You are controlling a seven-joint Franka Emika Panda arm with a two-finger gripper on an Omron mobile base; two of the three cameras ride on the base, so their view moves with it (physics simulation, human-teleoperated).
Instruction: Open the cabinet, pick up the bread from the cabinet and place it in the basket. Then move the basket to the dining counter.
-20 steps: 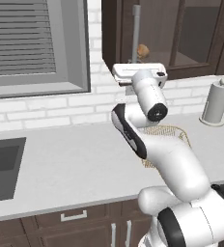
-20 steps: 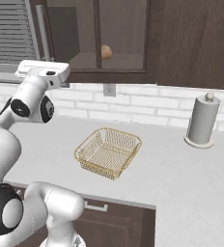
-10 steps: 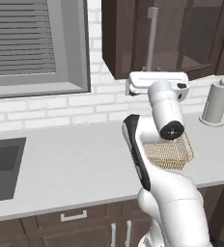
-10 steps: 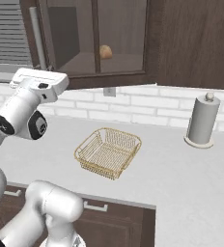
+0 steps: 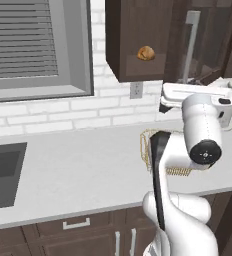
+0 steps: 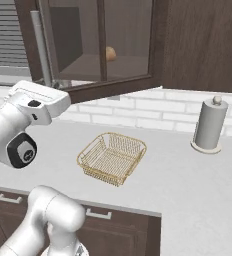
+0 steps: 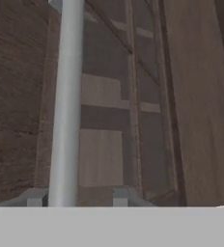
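Cabinet (image 6: 138, 45) door swung partly open, step one still under way. Dining counter not reached. Basket (image 6: 112, 157) empty on the grey worktop (image 6: 188, 180), below the cabinet. Bread (image 5: 146, 53) on the cabinet shelf, not yet picked up; picking, placing and carrying all left. Gripper (image 7: 77, 201) at the foot of the silver handle (image 7: 68, 96), tips partly spread either side of the bar; whether touching, cannot tell.

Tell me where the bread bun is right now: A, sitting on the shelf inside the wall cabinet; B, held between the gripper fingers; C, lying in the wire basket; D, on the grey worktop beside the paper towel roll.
A: the bread bun sits on the shelf inside the wall cabinet, its door swung partly open, while the wire basket on the worktop holds nothing.
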